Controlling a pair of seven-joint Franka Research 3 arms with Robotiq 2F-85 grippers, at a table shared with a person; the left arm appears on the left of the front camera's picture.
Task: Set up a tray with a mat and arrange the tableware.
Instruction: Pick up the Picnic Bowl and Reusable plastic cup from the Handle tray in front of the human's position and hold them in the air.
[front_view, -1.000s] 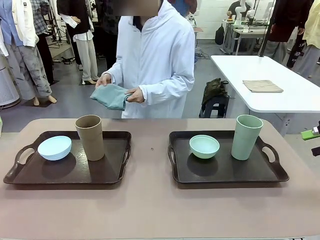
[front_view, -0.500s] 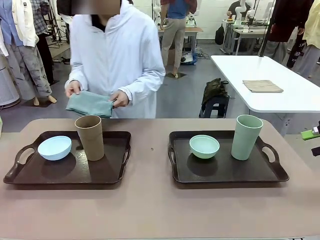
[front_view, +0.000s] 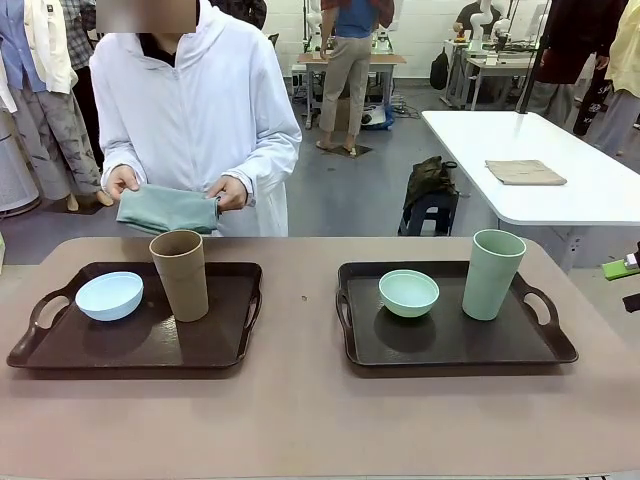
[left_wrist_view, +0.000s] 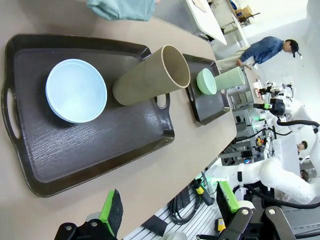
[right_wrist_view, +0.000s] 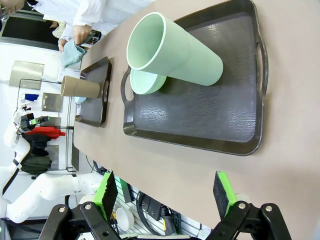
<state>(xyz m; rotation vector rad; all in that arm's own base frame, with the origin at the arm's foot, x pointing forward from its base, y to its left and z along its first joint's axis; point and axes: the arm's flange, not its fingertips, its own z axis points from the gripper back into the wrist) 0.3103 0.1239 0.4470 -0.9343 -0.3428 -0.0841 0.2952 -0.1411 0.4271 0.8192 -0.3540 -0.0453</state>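
Note:
Two dark brown trays rest on the table. The left tray (front_view: 60, 352) carries a pale blue bowl (front_view: 109, 295) and a brown cup (front_view: 180, 274). On the right tray (front_view: 450, 348) stand a mint green bowl (front_view: 408, 292) and a pale green cup (front_view: 493, 274). A person in a white coat at the far side holds a folded teal mat (front_view: 165, 209) in both hands above the left tray's far edge. My left gripper (left_wrist_view: 167, 210) hangs open over the table's near edge beside the left tray (left_wrist_view: 75, 160). Open too, my right gripper (right_wrist_view: 165, 192) hovers near the right tray (right_wrist_view: 200, 125).
A second white table (front_view: 540, 165) with a folded beige cloth (front_view: 525, 172) stands at the back right. A strip of bare tabletop (front_view: 300, 330) separates the two trays, and more lies along the front edge.
The person has stepped to the left along the far side, carrying the teal mat to above the left tray's far edge. Trays, bowls and cups have not moved.

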